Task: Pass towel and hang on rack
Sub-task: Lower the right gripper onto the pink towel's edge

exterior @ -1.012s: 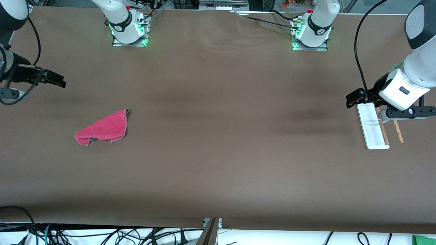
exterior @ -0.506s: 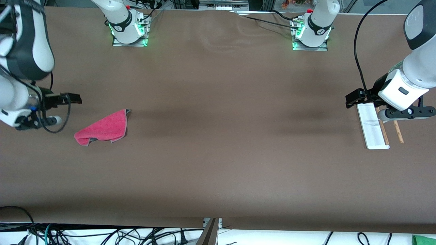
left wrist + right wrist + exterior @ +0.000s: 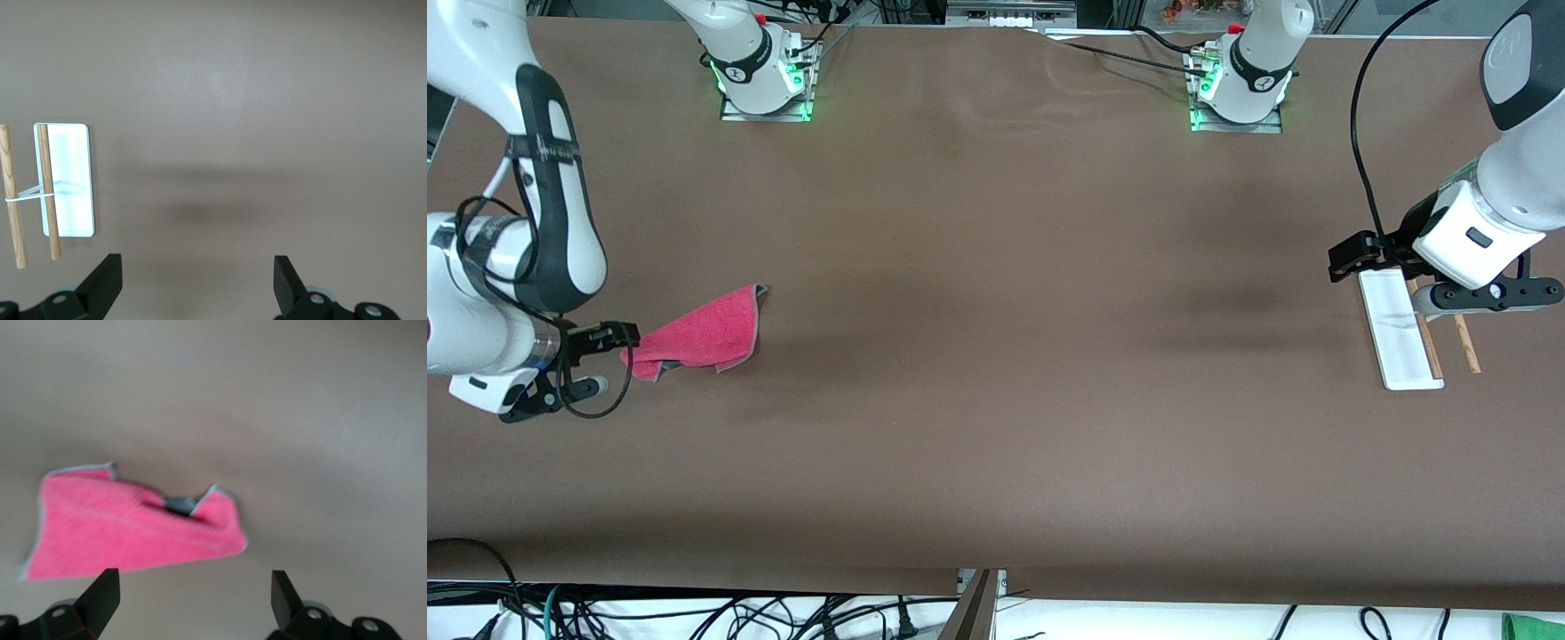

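The pink-red towel lies crumpled on the brown table toward the right arm's end, with a grey fold showing. My right gripper hangs low just beside the towel's edge, open and holding nothing. The rack lies at the left arm's end of the table: a white base with two brown rods beside it. Over the rack's end farther from the front camera my left gripper waits, open and empty.
The two arm bases stand along the table's edge farthest from the front camera. Brown tabletop stretches between towel and rack. Cables lie off the table's edge nearest the front camera.
My right arm has swung in from the table's end and come down beside the towel. The towel, the rack and the left arm have not moved.
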